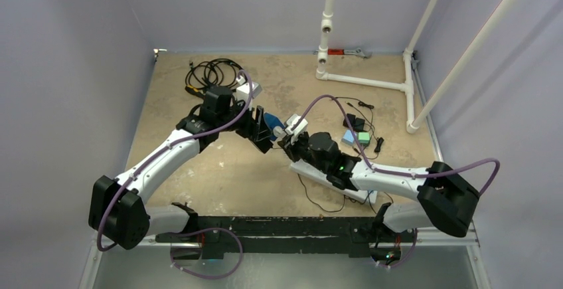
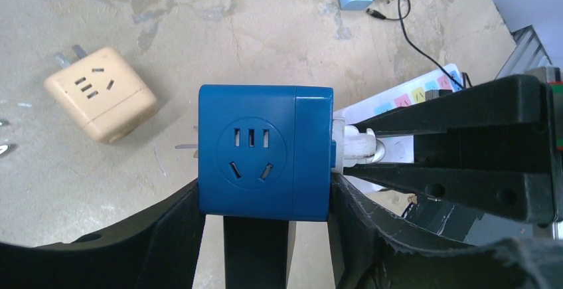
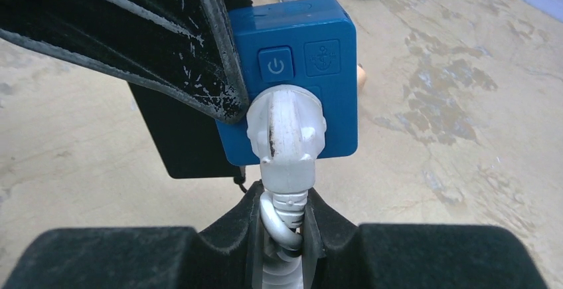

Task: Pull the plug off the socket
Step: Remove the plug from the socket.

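Note:
A blue cube socket (image 2: 265, 153) is held above the table, and my left gripper (image 2: 265, 196) is shut on it with a finger on each side. A white plug (image 3: 285, 126) sits in the socket's side face beside its power button. My right gripper (image 3: 285, 216) is shut on the plug's ribbed cable collar just behind the plug body. In the top view the socket (image 1: 269, 124) and plug (image 1: 280, 131) hang mid-table between the left gripper (image 1: 262, 131) and the right gripper (image 1: 290, 140). The plug's prongs are hidden.
A beige cube adapter (image 2: 99, 93) lies on the table left of the socket. A white power strip (image 1: 332, 179) lies under my right arm. Light-blue and green chargers (image 1: 355, 137), a black cable coil (image 1: 212, 73) and a white pipe frame (image 1: 372, 80) are farther back.

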